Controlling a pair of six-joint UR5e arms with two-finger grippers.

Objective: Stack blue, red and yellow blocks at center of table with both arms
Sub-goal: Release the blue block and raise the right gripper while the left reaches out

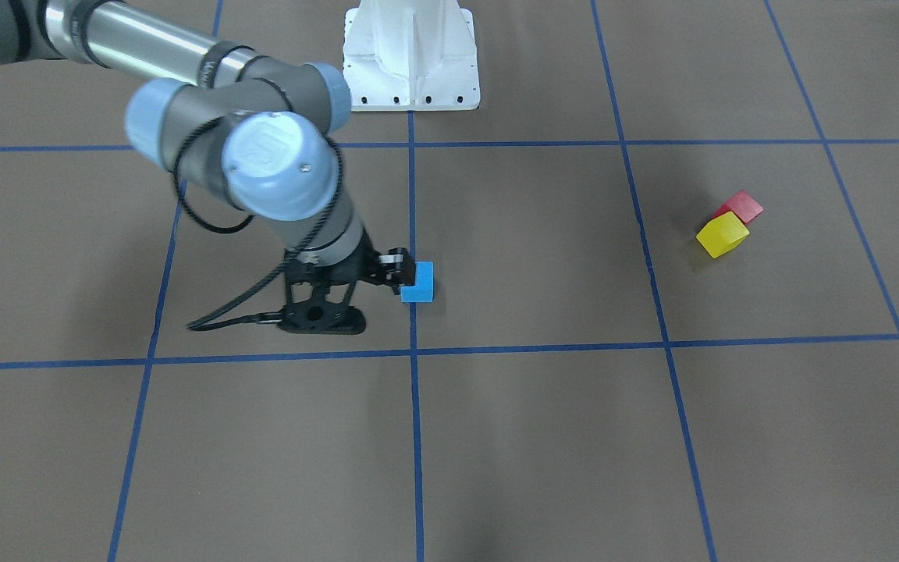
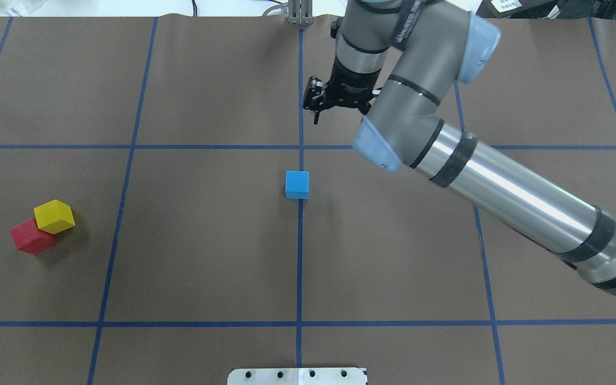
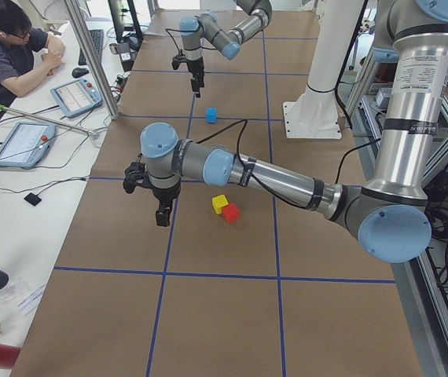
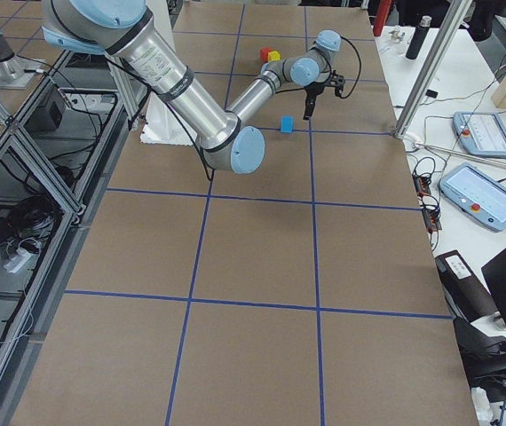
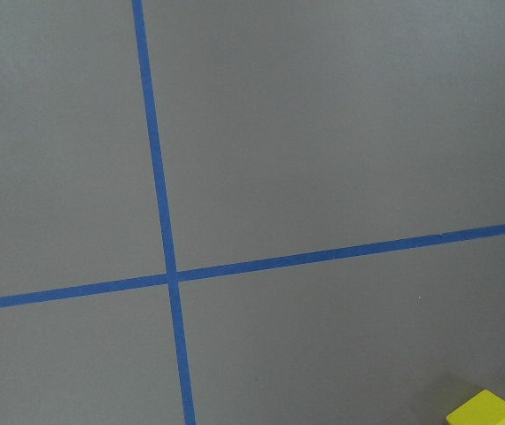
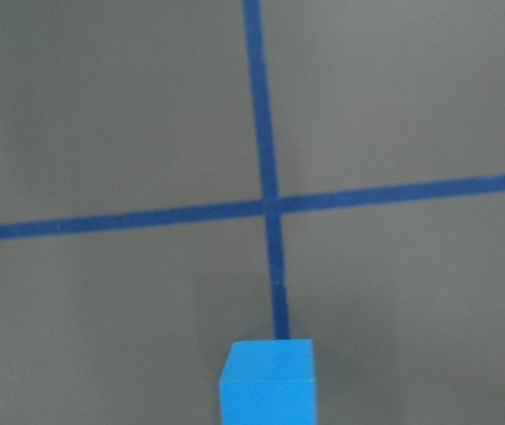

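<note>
Right claw (image 1: pixel 399 273) hangs above the brown counter (image 2: pixel 206 267) with its two fingers apart and nothing between them. It is near the small blue cube (image 2: pixel 297 184), on the side away from the robot, and it does not hold this cube. The blue cube stands flat on the middle line of blue tape (image 2: pixel 299 256), about at the centre of the counter.

The small yellow cube (image 2: pixel 54 216) and the small red cube (image 2: pixel 31 236) are well apart from it, on the robot's left side. These two touch each other, and the yellow one is turned with a corner to the front.

The left claw (image 3: pixel 161 206) hovers near this pair. Whether it is open or closed I cannot tell.
</note>
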